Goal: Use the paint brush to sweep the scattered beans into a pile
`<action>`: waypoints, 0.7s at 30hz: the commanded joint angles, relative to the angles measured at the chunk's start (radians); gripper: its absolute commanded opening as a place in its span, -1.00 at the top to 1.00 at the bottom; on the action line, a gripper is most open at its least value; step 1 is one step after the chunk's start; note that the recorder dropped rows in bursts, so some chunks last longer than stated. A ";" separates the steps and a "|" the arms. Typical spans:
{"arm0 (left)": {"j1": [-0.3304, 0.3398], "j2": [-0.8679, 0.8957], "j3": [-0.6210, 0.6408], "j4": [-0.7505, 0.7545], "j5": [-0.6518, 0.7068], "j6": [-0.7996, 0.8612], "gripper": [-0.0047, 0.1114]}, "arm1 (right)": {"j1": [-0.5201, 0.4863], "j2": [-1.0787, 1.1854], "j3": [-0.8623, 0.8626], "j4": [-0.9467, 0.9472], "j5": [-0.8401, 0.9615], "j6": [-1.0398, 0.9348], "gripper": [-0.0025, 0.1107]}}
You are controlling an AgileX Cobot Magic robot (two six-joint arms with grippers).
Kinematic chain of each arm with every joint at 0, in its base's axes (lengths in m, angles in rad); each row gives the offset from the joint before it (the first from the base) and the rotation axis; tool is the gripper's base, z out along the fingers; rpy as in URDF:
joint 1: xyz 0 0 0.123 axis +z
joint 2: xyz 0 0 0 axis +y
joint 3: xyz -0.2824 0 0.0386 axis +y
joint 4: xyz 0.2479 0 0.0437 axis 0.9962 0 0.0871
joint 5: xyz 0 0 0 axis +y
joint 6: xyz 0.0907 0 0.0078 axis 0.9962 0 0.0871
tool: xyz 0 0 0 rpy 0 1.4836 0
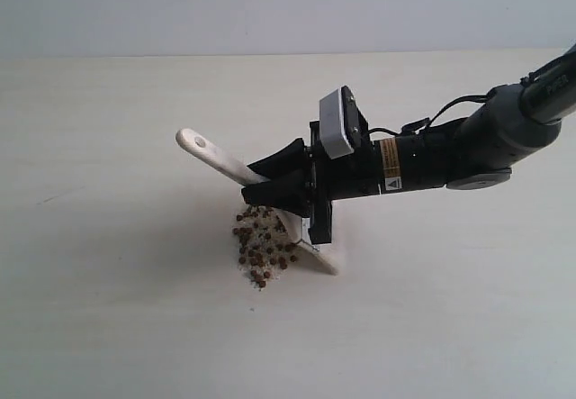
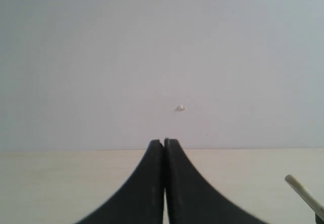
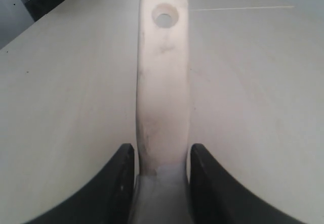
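Your left end effector [image 2: 163, 142] is out of the ext. view. Its own cam shows the two black fingers pressed together w/ nothing btwn them, pointing across the pale tabletop [image 2: 61, 183] toward a blank wall w/ one small speck [image 2: 181, 107]. Well apart from it, off to one side, the handle tip of the paint brush [image 2: 298, 187] pokes into the shot.

Ext. view, L to R: bare tabletop comes first. Next is the brush's wooden handle end w/ its hole, sticking up and out beyond your right end effector [image 1: 277, 181]. That end effector is clamped on the brush. In the right wrist cam its fingers sit either side of the handle, just beside the metal ferrule [image 3: 159, 198], and the handle runs straight out btwn them. The beans [image 1: 259, 246] lie in a loose cluster on the tabletop directly below its fingertips, mixed w/ whitish crumbs. The bristle end slants down from the end effector to the tabletop, right beside the cluster's R edge. The right arm [image 1: 504, 133] stretches away to the R.
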 commanded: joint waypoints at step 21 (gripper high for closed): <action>0.002 -0.006 -0.006 -0.005 -0.008 0.004 0.92 | 0.051 -0.154 -0.006 0.080 -0.012 0.067 0.96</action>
